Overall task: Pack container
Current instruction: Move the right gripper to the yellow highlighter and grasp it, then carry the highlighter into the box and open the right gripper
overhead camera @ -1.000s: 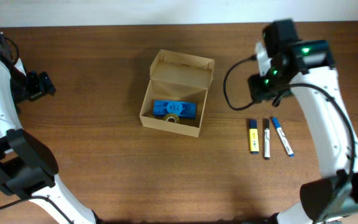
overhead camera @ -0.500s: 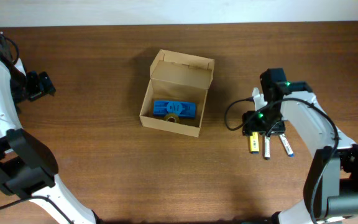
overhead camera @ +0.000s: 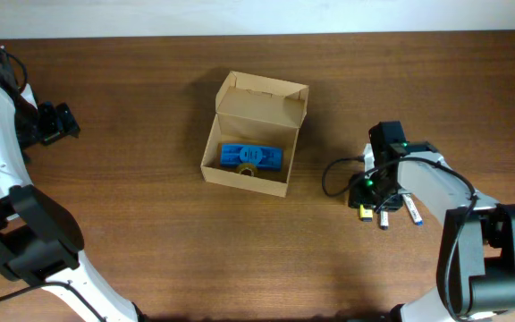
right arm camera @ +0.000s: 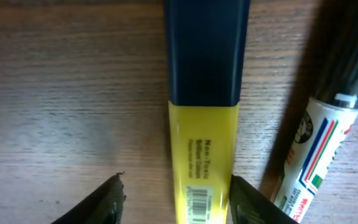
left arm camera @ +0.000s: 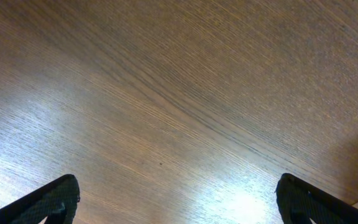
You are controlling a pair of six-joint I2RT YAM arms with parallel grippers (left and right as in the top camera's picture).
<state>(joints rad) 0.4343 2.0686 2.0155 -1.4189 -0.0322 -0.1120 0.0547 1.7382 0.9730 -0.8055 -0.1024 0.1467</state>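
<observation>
1. Yellow highlighter (right arm camera: 204,149), dark cap, lies between the spread fingers of the right gripper (right arm camera: 179,202), not pinched.
2. White marker (right arm camera: 316,149) lies just outside one finger.
3. Tan cardboard container (overhead camera: 244,176), lid up, blue case (overhead camera: 250,156) inside, sits well apart to that gripper's left.
4. Left gripper (left arm camera: 178,202) is spread wide over the wood table (left arm camera: 166,93), beyond the container.

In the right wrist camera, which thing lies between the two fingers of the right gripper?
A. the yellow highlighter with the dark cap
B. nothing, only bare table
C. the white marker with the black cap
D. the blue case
A: the yellow highlighter lies on the table between the fingers of the right gripper, while the white marker lies outside them, to one side.
</observation>
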